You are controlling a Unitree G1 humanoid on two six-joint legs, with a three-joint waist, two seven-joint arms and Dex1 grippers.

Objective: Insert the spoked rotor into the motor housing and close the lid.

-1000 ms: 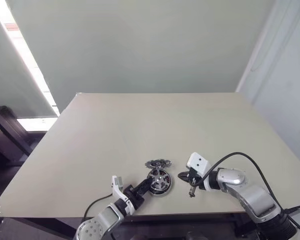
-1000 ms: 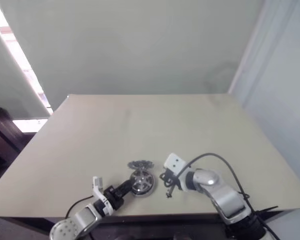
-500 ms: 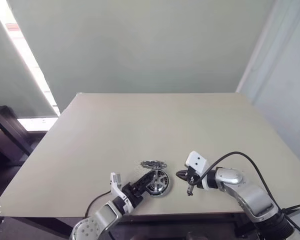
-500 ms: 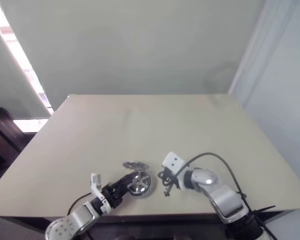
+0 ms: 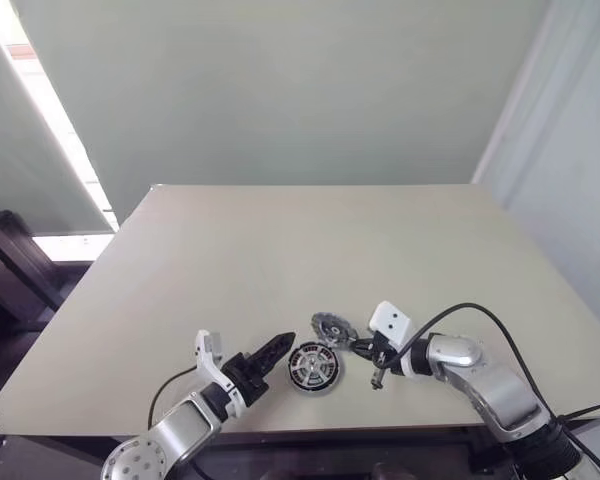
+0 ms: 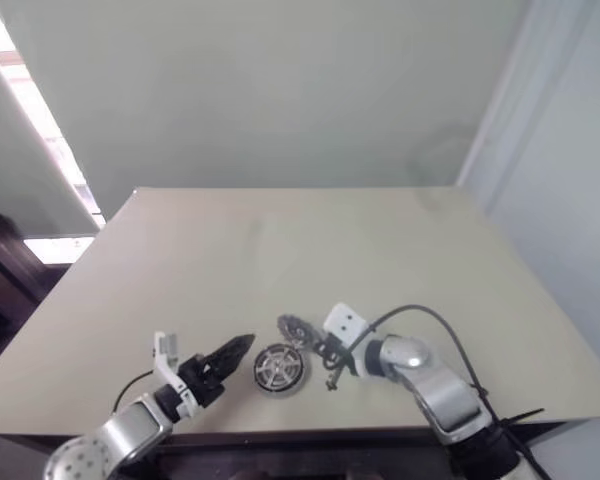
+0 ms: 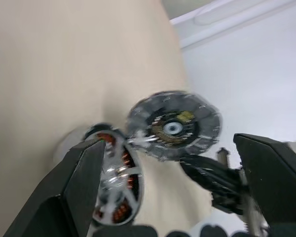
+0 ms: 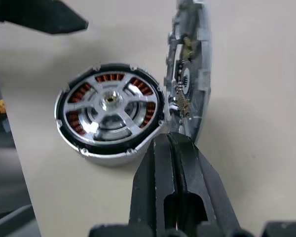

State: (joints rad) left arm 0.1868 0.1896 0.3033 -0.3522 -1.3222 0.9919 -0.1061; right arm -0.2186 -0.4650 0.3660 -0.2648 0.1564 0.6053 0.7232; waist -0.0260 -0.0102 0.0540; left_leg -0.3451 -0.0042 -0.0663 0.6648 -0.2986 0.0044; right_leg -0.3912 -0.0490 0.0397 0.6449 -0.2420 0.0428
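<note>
Standing on edge, lid (image 8: 190, 74) next to closed right tool (image 8: 171, 143), beside motor housing (image 5: 313, 367); left tool (image 5: 267, 352) open.

Motor housing (image 8: 110, 112): shiny silver metal rim, copper-brown windings. Spoked rotor (image 8: 108, 105) seated in it: bright polished metal spokes, dark rim. Lid (image 7: 173, 126): grey metal, ribbed edge, dull sheen. Table (image 5: 280, 260): smooth matt beige. Gripper fingers (image 8: 175, 177): black plastic, slightly glossy.
</note>
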